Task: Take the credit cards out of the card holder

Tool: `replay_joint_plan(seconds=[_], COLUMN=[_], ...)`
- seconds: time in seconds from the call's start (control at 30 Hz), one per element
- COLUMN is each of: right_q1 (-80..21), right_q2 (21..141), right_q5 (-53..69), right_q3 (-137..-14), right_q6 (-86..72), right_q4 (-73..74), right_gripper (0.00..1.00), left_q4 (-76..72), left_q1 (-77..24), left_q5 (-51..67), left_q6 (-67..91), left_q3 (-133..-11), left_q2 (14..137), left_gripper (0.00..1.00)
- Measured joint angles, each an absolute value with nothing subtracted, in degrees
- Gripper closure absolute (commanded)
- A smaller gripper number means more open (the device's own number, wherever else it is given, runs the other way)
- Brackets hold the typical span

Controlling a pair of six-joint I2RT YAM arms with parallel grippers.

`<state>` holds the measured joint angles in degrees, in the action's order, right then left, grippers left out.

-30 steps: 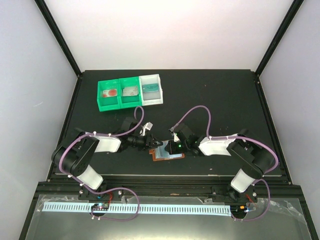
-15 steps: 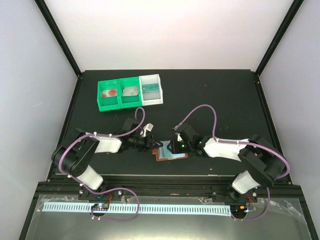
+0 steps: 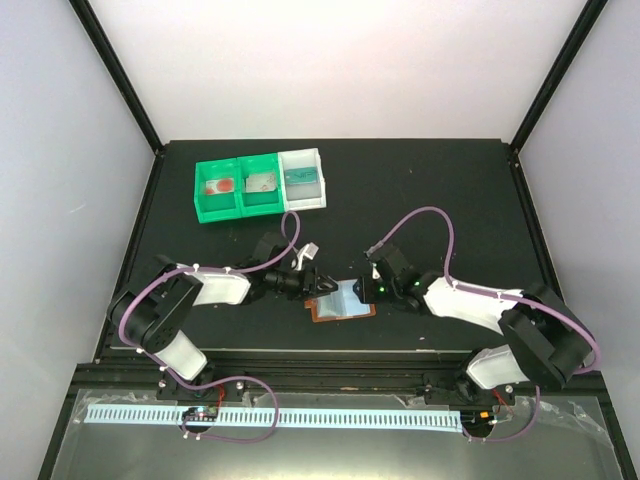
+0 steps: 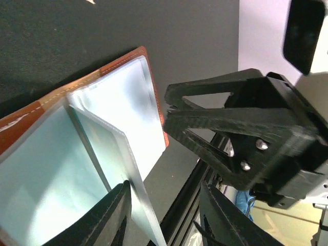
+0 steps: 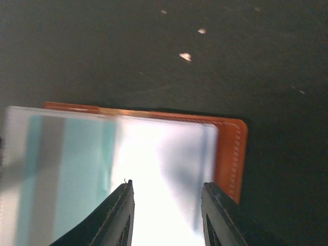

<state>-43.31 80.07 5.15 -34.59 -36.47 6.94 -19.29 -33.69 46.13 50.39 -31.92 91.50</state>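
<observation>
The brown card holder [image 3: 340, 300] lies open on the black table between both arms. In the left wrist view its brown rim [image 4: 148, 66] frames clear pockets, and one clear leaf [image 4: 110, 148] stands up from it. My left gripper [image 4: 164, 215] is open at the holder's left end, and the raised leaf leans on the inner face of one finger [image 4: 110, 218]. My right gripper [image 5: 166, 205] is open just above the pocket face at the right end [image 5: 225, 154]. Credit cards show only as pale blue-green shapes [image 5: 66, 169] behind the clear plastic.
Two green bins [image 3: 200, 190] and a white bin [image 3: 300, 153] stand in a row at the back left, with small items inside. The table's black front rail [image 3: 330, 350] runs a short way in front of the holder. Lilac cables loop over both arms.
My right gripper has opened and drawn back to the right, off the holder's middle. My left gripper has shifted slightly right at the holder's left edge.
</observation>
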Motion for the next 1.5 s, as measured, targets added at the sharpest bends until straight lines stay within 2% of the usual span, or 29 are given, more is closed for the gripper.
replay_joint_plan(seconds=[0.77, 1.2, 1.37, 1.5], right_q1=[-41.32, -41.32, -41.32, -41.32], right_q2=[80.53, 74.08, 72.95, 73.47], right_q5=[8.75, 6.07, 8.12, 10.0], right_q3=[-28.56, -29.34, -29.95, -31.14], right_q6=[-36.12, -36.07, -36.14, -36.16], right_q4=[1.85, 8.19, 8.45, 8.12], right_gripper=[0.69, 0.69, 0.81, 0.84], left_q4=[-19.14, -13.13, -12.67, -12.53], left_q1=[-37.65, -36.95, -36.23, -35.64], left_q5=[45.25, 41.47, 40.62, 40.23], left_q6=[51.22, 47.72, 47.11, 46.92], left_q3=[-35.51, -35.57, -35.55, -35.38], left_q2=[94.63, 92.95, 92.95, 92.95], left_gripper=[0.6, 0.59, 0.59, 0.58])
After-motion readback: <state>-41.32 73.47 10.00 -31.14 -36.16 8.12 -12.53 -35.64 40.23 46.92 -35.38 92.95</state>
